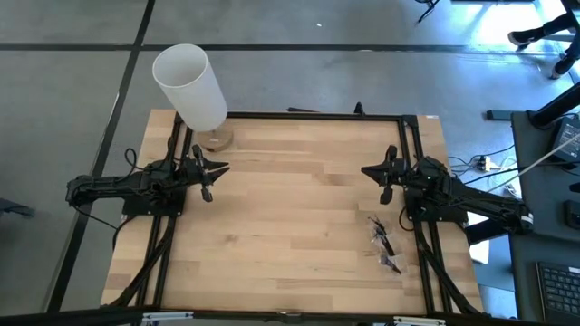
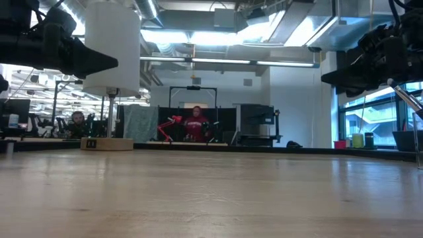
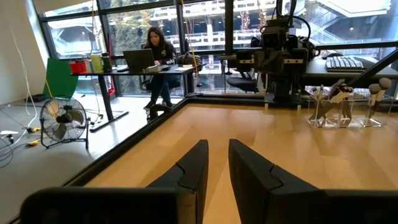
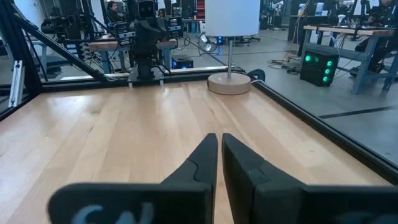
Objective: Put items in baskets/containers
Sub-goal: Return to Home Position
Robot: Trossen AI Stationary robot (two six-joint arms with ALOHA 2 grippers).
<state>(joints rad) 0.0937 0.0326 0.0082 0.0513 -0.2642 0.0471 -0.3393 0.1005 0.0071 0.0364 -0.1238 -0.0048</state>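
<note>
Brushes [image 1: 384,243] stand gathered in the clear container [image 3: 323,115], which sits toward the lower right of the high view, on the table [image 1: 290,217] just beside the right arm's base. In the left wrist view their heads point upward inside it, so they appear properly housed; an exact count cannot be made. No loose brush is seen on the boards. The left gripper [image 1: 217,168] hangs at centre left of the high view with its fingers [image 3: 193,162] a narrow gap apart and nothing between them. The right gripper [image 1: 372,170] hangs at centre right, its fingers [image 4: 202,155] all but touching, likewise empty. Both are raised clear of the surface and face each other across bare wood, a posture consistent with parking, not reaching. The white cylinder [image 1: 190,86] on its wooden base [image 1: 216,139], at upper left, is well apart from the container. In the inspector's judgement, the loading appears complete.
</note>
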